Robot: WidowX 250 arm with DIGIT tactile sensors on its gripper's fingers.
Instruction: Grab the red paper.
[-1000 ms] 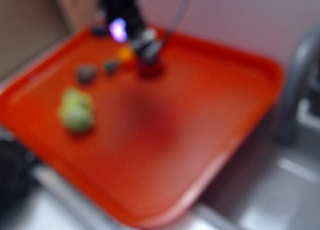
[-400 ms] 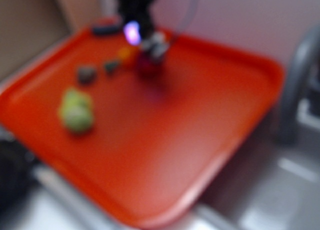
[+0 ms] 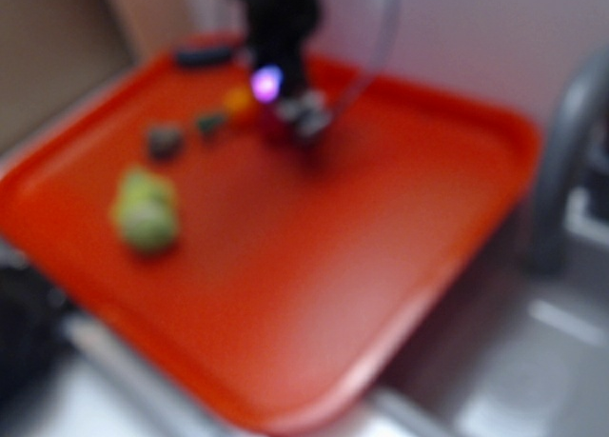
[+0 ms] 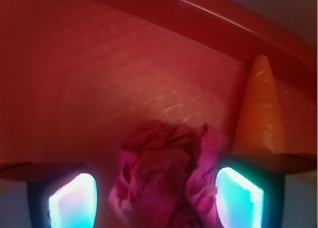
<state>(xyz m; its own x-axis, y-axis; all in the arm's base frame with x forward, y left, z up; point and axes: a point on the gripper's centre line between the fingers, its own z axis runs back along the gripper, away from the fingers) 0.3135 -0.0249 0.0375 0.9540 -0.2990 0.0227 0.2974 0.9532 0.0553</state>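
Observation:
The red paper (image 4: 164, 173) is a crumpled magenta wad lying on the orange-red tray (image 4: 124, 79). My gripper (image 4: 155, 198) is open and straddles the wad. The left finger (image 4: 72, 200) stands a little apart from it, and the right finger (image 4: 238, 198) is close against its edge. In the blurred exterior view the gripper (image 3: 303, 113) sits low at the back of the tray (image 3: 476, 123). There only a dark red sliver of the paper (image 3: 276, 126) shows beside it.
An orange toy carrot (image 4: 258, 109) lies just right of the paper, pointing at the tray's back rim; it shows too in the exterior view (image 3: 238, 99). A green plush toy (image 3: 145, 208) and two small dark objects (image 3: 165, 140) (image 3: 211, 123) lie to the left. A grey post (image 3: 561, 151) stands right.
The gripper has shifted right and come down over the red paper, which now is mostly hidden behind it in the exterior view. The other objects have not moved.

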